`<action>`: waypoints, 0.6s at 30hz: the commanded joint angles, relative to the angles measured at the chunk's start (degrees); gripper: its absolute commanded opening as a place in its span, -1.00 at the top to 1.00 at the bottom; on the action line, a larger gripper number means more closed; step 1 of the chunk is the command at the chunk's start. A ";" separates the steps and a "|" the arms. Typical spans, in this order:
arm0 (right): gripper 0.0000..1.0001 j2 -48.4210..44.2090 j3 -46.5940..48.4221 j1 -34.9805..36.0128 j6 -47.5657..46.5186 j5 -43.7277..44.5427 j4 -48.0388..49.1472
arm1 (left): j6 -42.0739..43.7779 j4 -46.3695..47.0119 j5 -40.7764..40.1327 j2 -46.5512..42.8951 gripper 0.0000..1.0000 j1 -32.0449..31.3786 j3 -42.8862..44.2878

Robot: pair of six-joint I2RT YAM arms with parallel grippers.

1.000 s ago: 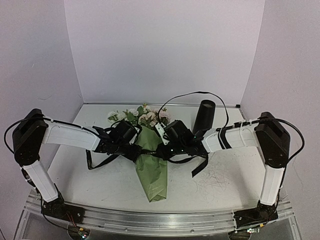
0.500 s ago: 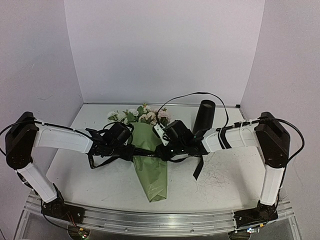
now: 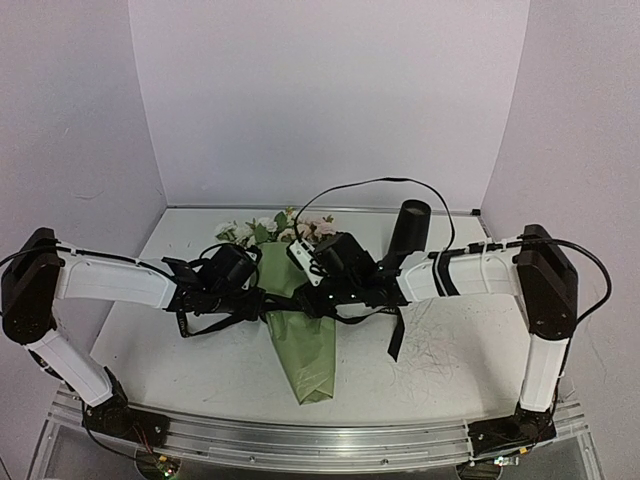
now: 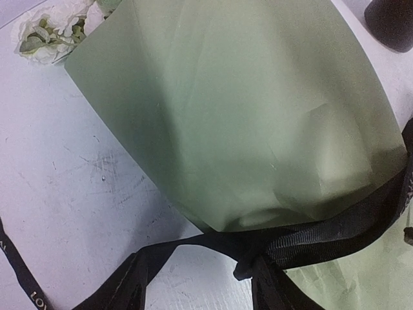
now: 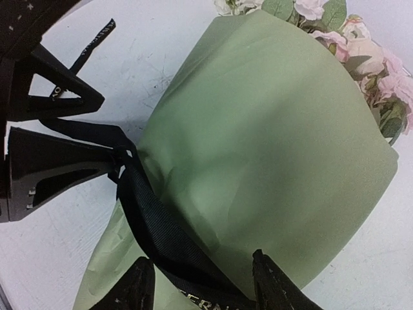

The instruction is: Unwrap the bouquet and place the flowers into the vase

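The bouquet [image 3: 305, 350] lies on the table, a green paper cone with its tip toward the near edge. The flowers [image 3: 265, 230] stick out at the far end, pink and white [image 5: 368, 55]. A black ribbon [image 5: 161, 226] crosses the cone's middle. My left gripper [image 3: 258, 300] is at the cone's left side, jaws apart, and the ribbon's knot [image 4: 248, 265] sits at one fingertip [image 5: 110, 158]. My right gripper [image 5: 201, 258] stands open over the cone, with ribbon and paper between its fingers. The black vase [image 3: 408, 235] stands upright at the back, right of the flowers.
Loose ribbon tails trail on the table, one to the left [image 3: 180, 325] and one to the right [image 3: 395, 335]. A black cable [image 3: 380, 182] arcs above the right arm. White walls close the back and sides. A metal rail [image 3: 320, 440] runs along the near edge.
The right gripper's jaws have spread apart and that arm has shifted left over the cone. The left arm has drawn a little to the left, and its jaws have narrowed slightly.
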 commanded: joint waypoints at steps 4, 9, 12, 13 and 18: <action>-0.09 2.23 2.51 1.82 -3.58 5.71 -4.87 | -0.70 0.47 0.12 -0.17 -0.12 0.01 0.57; -0.20 2.66 1.78 2.48 -4.05 5.89 -5.20 | -0.82 0.43 0.17 0.42 -0.12 0.01 1.10; -0.19 3.51 1.75 2.48 -3.23 8.91 -5.52 | -0.68 0.48 0.17 0.42 -0.12 0.01 1.20; -0.17 3.74 1.91 2.47 -2.90 10.25 -5.78 | -0.62 0.46 0.15 0.37 -0.12 0.01 1.21; 0.04 2.96 1.49 2.46 -2.07 13.27 -6.37 | -0.46 0.40 0.13 0.66 -0.12 0.01 1.07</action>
